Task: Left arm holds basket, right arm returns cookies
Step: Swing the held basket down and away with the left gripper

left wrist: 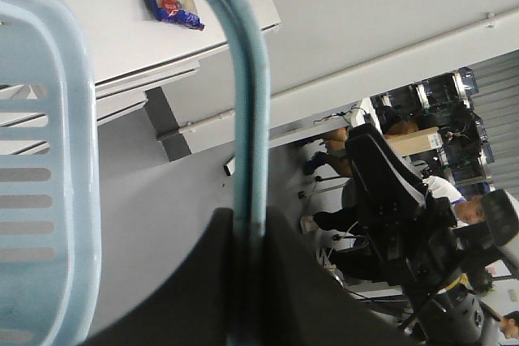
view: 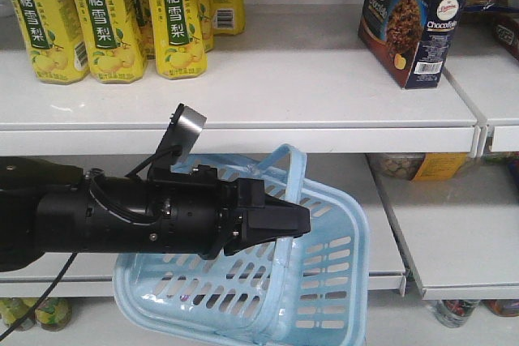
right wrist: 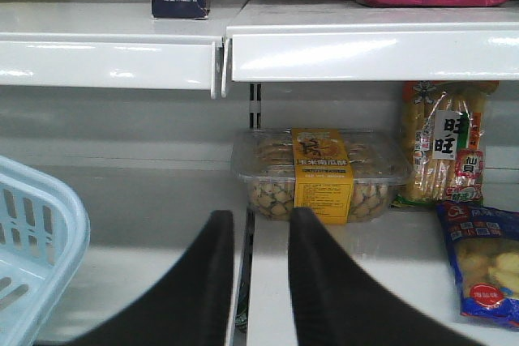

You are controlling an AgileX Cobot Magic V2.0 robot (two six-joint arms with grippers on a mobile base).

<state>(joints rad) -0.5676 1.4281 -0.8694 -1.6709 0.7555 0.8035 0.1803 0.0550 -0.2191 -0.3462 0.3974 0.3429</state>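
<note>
While the left end effector [view: 296, 220] is clenched on one hoop handle [left wrist: 247, 119] of the basket [view: 324, 281], the basket hangs tilted in front of the lower shelf [view: 454, 241], so a slipping grip could swing or drop it. Further right, the cookies [view: 412, 20] already stand upright on the upper shelf [view: 268, 87], near its right end. The right end effector [right wrist: 259, 281] is released and empty, low by the clear tub [right wrist: 320, 174]. Any careless pull-out could probably bump that tub or the basket's rim.
</note>
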